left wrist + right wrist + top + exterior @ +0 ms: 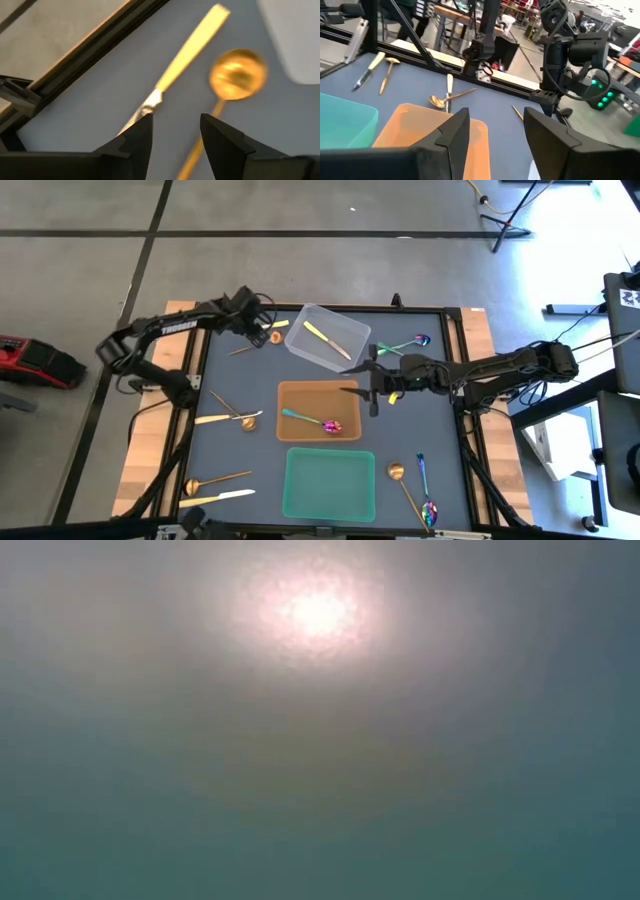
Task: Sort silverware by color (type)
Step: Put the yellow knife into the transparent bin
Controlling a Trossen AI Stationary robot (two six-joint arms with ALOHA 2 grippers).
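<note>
My left gripper [262, 330] is open at the table's far left. It is low over a copper round-bowled spoon [237, 74] and a pale yellow knife [192, 42] lying side by side on the mat. The spoon's handle [197, 147] runs between its fingers, and the knife's blade end [147, 102] lies by one fingertip. My right gripper [367, 383] is open and holds nothing. It hovers over the far right corner of the orange bin [290, 395], which holds a rainbow spoon [312, 421]. The clear bin [345, 330] holds a yellow knife [320, 337].
The green bin [295, 500] sits near the front edge. Loose on the mat are a rainbow spoon [405, 344] at far right, a knife and copper spoon [232, 417] at left, another pair [215, 485] at near left, and a copper spoon [405, 485] with a rainbow spoon [427, 498] at near right. The low view shows only haze.
</note>
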